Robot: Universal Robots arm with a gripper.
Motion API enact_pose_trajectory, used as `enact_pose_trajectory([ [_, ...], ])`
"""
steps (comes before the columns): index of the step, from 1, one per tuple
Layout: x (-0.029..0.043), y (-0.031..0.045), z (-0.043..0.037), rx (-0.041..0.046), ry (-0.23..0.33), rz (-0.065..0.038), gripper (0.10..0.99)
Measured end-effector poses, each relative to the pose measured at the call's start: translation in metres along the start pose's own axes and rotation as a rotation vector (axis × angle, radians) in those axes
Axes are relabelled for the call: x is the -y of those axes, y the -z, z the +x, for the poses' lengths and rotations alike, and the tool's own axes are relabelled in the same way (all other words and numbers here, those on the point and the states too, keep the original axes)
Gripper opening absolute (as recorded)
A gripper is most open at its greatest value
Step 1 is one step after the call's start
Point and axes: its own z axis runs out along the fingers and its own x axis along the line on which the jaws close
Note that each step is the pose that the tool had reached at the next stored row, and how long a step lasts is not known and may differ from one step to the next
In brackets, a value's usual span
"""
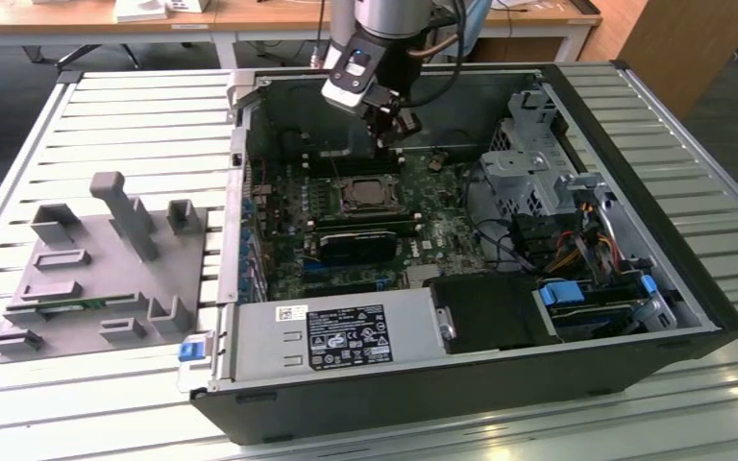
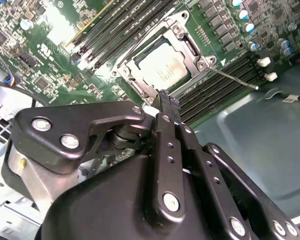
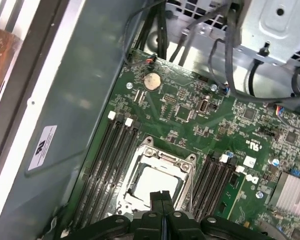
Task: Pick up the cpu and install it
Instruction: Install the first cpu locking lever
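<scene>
cpu sitting in socket frame, gripper hovering just above it, fingers pressing together, gripping nothing

In the case, cpu in the motherboard socket, claw above it.

Room above cpu free bar claw; memory slots flank it; cables, drive cage nearby.
</scene>
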Motion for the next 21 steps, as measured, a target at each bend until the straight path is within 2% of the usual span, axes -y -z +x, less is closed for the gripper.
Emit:
enact_pose_trajectory([
  [21,0.0001,0.0,-0.0001,-0.0004,0.133,0.002,0.106],
])
